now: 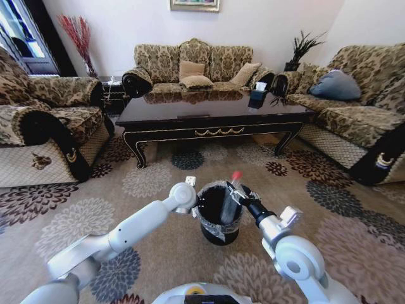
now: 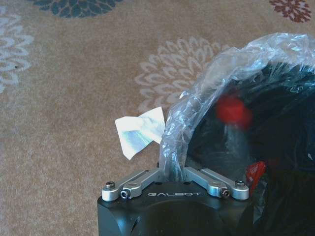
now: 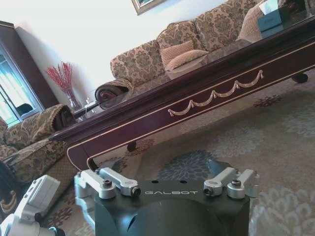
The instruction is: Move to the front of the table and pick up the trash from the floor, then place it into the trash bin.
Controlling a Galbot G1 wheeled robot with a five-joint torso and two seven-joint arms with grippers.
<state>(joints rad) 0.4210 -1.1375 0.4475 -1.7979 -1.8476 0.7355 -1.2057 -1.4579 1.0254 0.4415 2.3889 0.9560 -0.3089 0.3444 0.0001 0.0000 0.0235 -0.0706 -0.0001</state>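
A small black trash bin (image 1: pixel 218 215) with a clear liner stands on the flower-patterned carpet floor (image 1: pixel 158 183), in front of the long dark coffee table (image 1: pixel 209 114). The left tool (image 2: pixel 172 169) is at the bin's rim with its fingers together on the liner's edge, just beside a scrap of white paper (image 2: pixel 139 131). The right tool (image 1: pixel 237 193) is over the bin's mouth, letting go of a clear slim bottle (image 1: pixel 231 196) with a red cap that stands tilted, its lower end inside the bin.
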